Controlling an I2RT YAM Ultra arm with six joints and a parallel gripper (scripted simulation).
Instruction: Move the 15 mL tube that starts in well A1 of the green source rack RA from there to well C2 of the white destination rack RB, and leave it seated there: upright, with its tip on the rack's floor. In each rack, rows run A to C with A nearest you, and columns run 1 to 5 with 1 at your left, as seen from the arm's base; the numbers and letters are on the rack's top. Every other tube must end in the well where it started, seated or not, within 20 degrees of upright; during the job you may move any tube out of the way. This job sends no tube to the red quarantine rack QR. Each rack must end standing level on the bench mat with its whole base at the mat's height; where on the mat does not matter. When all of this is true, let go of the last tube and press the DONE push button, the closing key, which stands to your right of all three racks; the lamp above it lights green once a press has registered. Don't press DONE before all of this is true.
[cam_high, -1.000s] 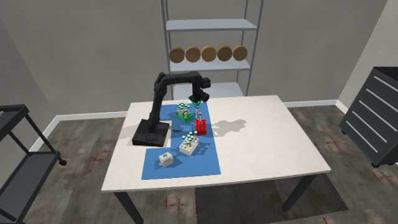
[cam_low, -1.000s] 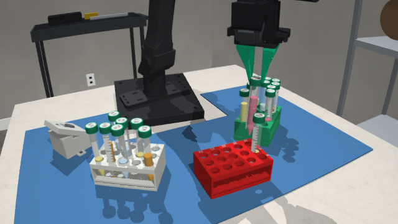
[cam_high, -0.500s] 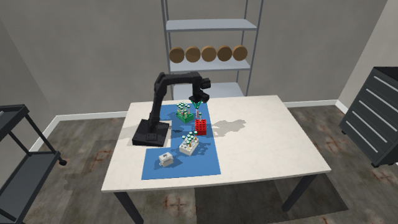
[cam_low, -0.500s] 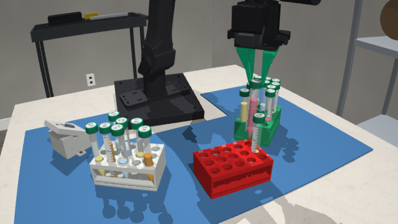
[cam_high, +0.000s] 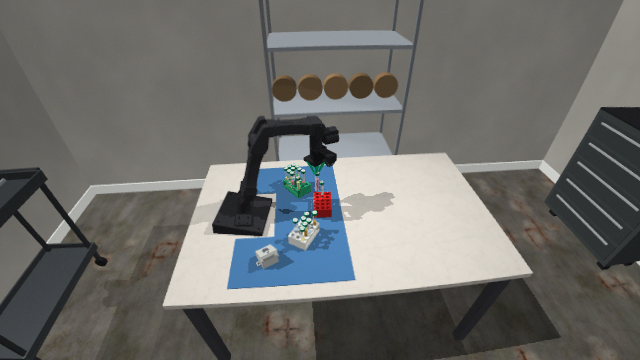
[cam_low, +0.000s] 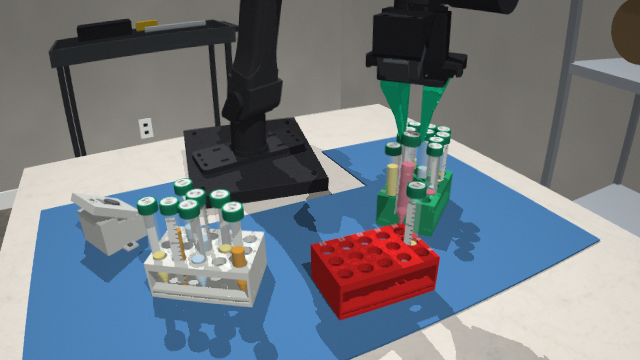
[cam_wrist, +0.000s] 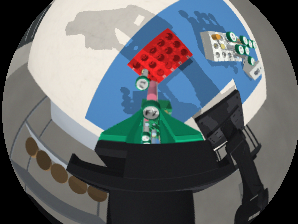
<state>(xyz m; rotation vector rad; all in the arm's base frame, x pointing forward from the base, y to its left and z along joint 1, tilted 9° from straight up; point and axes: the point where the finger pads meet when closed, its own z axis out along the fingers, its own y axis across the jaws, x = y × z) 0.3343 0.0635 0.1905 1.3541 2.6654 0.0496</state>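
Three racks stand on the blue mat. Nearest in the exterior view is the white rack, holding seven green-capped tubes, some with yellow, orange or pale blue fill. Just behind it to the left sits a small grey button box with its top tilted. To the right of the white rack, the red rack carries one tube in a far corner well, clear-walled with a graduated scale and a green cap.

Behind the red rack and close to it stands the green rack, crowded with capped tubes. Over its near edge hangs the gripper, its two translucent green fingers pointing straight down and closed on the cap end of the pink tube. The jaws stand narrow, pinching the tube just under its green cap with white top. This tube is clear plastic with pink fill along most of its length, tapering to a cone at the bottom; it hangs upright, raised above its neighbours, with its tip low in front of the green rack near the red rack's far edge. Whether the tip is free of its well cannot be told.

Farther back, the black arm rises from its base plate on the table.
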